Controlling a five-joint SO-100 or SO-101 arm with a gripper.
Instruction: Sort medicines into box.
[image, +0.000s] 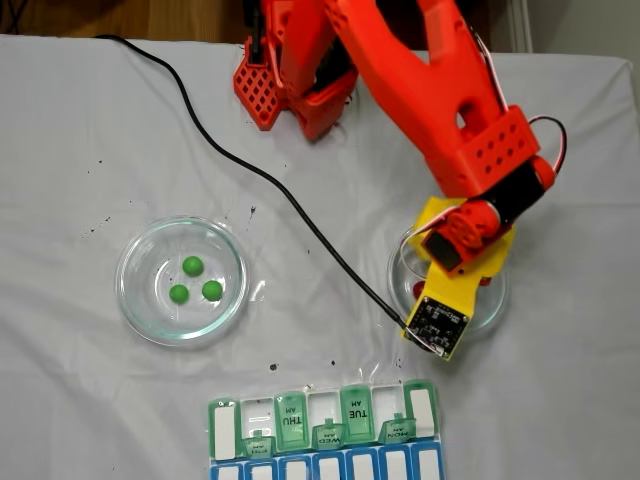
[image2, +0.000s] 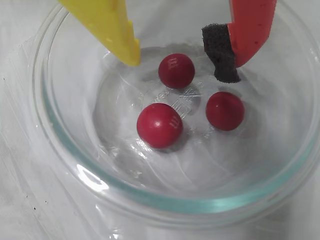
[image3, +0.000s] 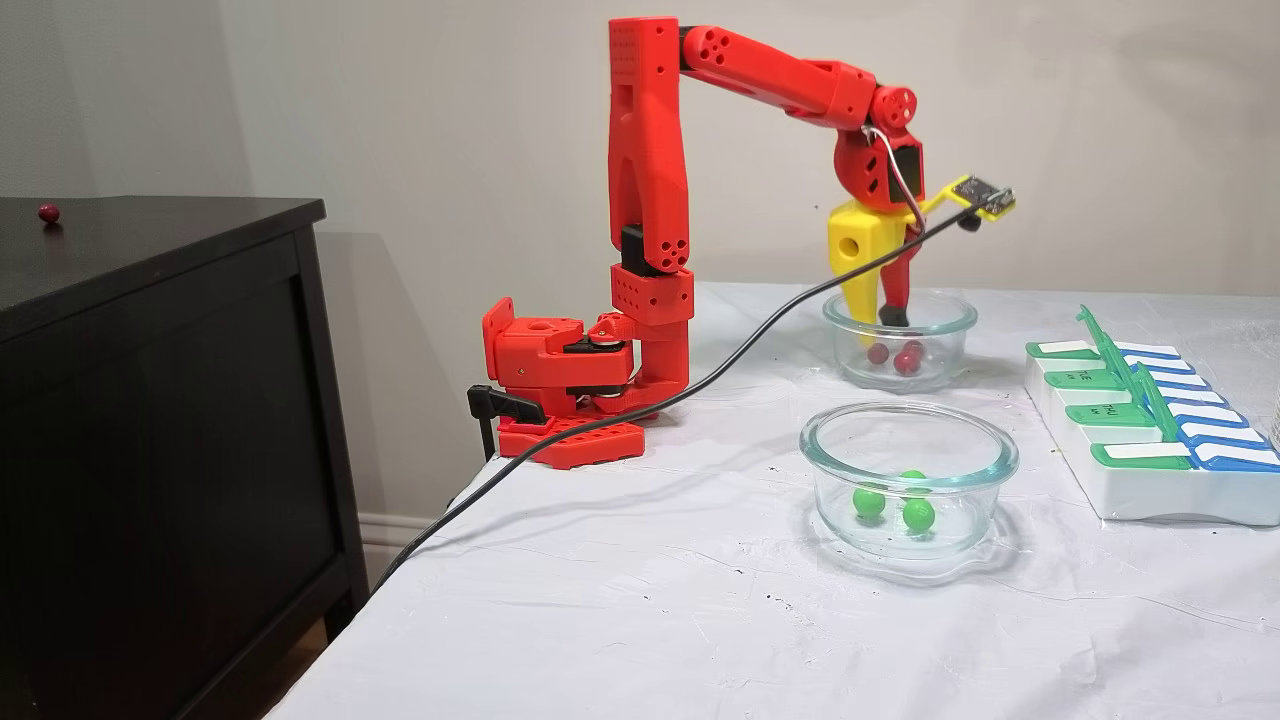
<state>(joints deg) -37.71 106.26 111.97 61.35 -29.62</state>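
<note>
Red medicines lie loose between spread, empty jaws in the wrist view; arm reaches downward at upper centre.

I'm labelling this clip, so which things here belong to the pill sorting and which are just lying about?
Job: red balls, green balls, their glass dishes, pill organiser, open gripper.
Bystanders: black cable, dark cabinet, stray red ball on it.

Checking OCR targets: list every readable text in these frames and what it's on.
"THU AM", upside down: pill organiser lid in a fixed view.
"TUE AM", upside down: lid.
"WED", "MON": small raised tabs, barely legible.
Faint stamps on red medicines: unreadable.
Embossing in glass dish floor: unreadable.
</note>
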